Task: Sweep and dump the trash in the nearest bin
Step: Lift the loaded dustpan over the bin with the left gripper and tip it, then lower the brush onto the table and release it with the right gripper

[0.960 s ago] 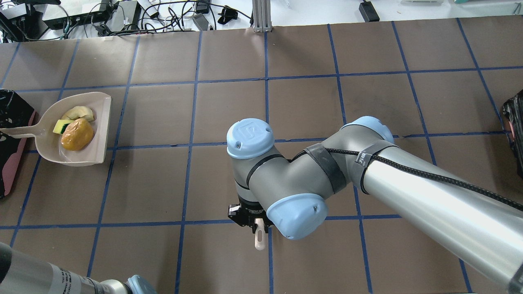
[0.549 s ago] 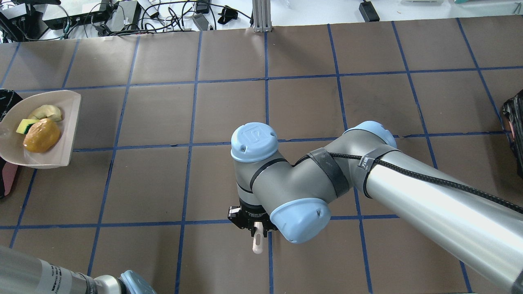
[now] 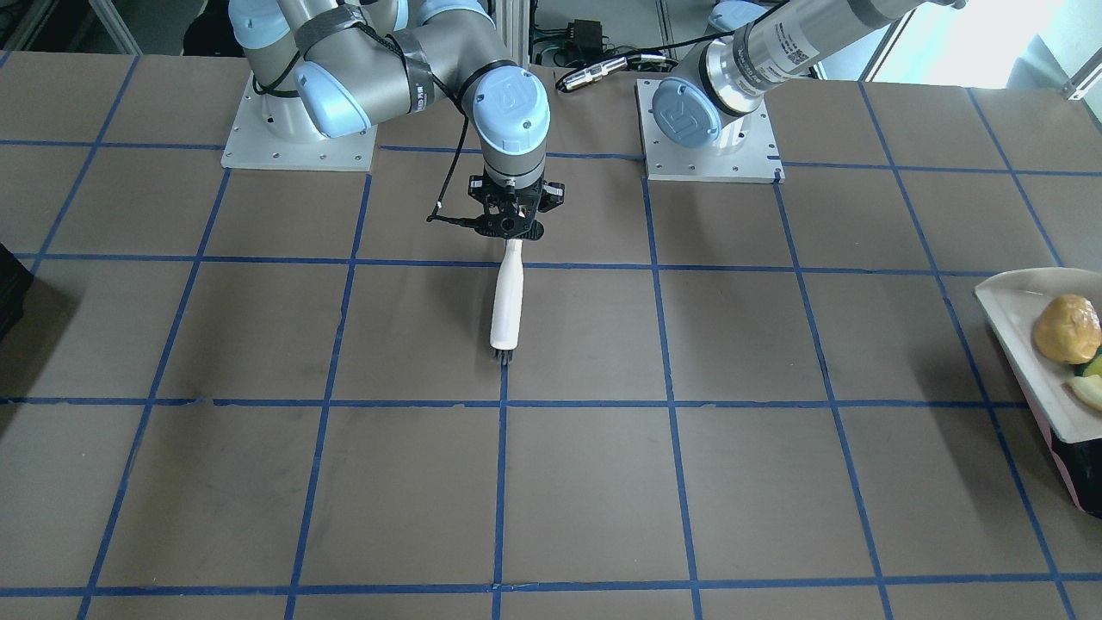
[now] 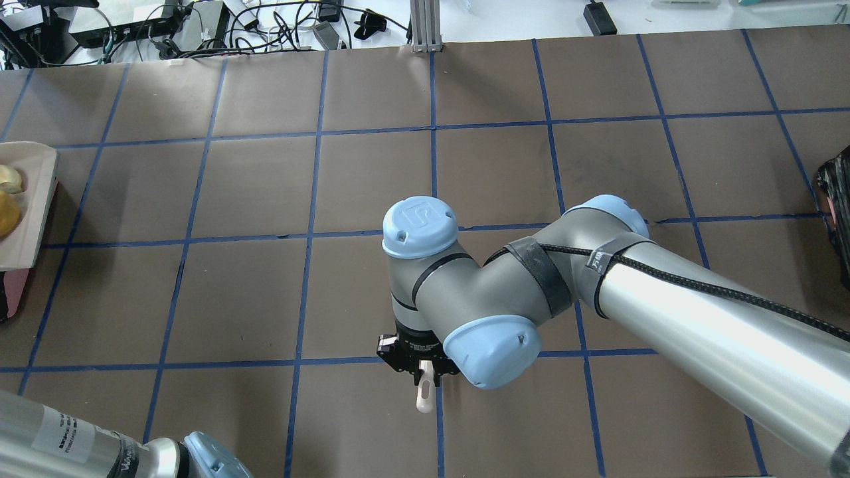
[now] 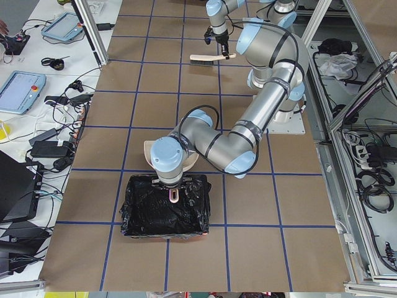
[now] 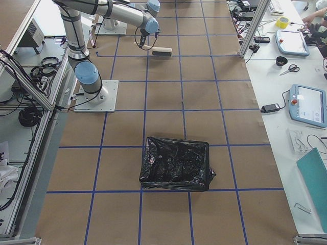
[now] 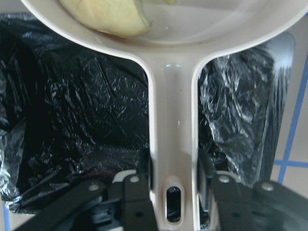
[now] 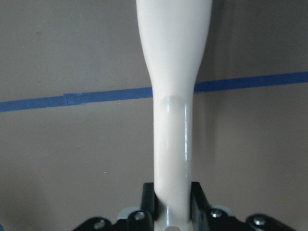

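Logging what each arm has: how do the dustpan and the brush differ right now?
The dustpan carries trash; the brush carries nothing. The dustpan is at the table end, handle over the black-lined bin; the brush is mid-table. The left gripper holds the dustpan, the right gripper the brush. Both are pale, gripped by the handle.

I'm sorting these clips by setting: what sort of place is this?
Most likely a robotics lab: grey, blue-capped robot arms bolted to a brown table marked with a blue tape grid, grey touchscreen teach pendants on the white side bench, and tangled black cables behind the table.
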Tool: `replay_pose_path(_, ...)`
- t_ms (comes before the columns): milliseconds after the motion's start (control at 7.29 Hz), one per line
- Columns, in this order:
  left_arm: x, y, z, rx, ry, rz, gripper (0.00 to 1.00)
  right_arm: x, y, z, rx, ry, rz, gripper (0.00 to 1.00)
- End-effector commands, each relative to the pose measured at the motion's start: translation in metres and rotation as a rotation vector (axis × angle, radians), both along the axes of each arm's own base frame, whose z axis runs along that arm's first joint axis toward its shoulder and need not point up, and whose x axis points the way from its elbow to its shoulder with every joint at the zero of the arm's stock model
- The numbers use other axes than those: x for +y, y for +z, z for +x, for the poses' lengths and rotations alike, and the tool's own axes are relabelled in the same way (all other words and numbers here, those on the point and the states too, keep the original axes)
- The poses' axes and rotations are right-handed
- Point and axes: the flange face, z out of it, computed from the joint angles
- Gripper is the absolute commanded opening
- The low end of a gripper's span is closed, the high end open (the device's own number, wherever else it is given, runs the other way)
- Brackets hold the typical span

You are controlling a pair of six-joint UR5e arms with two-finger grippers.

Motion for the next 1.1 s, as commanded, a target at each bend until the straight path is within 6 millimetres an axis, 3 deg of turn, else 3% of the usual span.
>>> replay_pose_path(0,0.015,0.001,0.079,-0.025,0.038,-0.019,0.0,-0.011,-0.001,-0.009,-0.006,-0.022,0.001,0.36)
replay_pose_path(137,0.018,-0.005,0.101,-0.019,0.05,-0.012,0.0,-0.014,-0.002,-0.013,-0.016,0.005,0.002,0.57)
replay_pose_path(274,0.025,-0.007,0.114,-0.03,0.057,-0.018,0.0,-0.014,-0.002,-0.013,-0.021,0.014,0.001,0.84)
replay_pose_path(412,0.038,-0.003,0.133,-0.068,0.066,-0.038,0.0,-0.015,-0.002,-0.013,-0.019,0.019,-0.005,0.88)
replay_pose_path(549,0.037,0.001,0.153,-0.179,0.057,-0.101,0.0,-0.018,0.004,-0.013,-0.017,0.021,-0.025,0.92)
replay_pose_path(686,0.044,0.015,0.16,-0.216,0.08,-0.12,0.0,-0.02,0.008,-0.013,-0.018,0.021,-0.038,0.95)
replay_pose_path(823,0.042,0.022,0.159,-0.223,0.128,-0.137,0.0,-0.033,0.031,-0.009,-0.027,0.022,-0.089,0.97)
replay_pose_path(960,0.037,0.036,0.159,-0.279,0.172,-0.19,0.0,-0.048,0.07,-0.006,-0.015,0.032,-0.151,0.99)
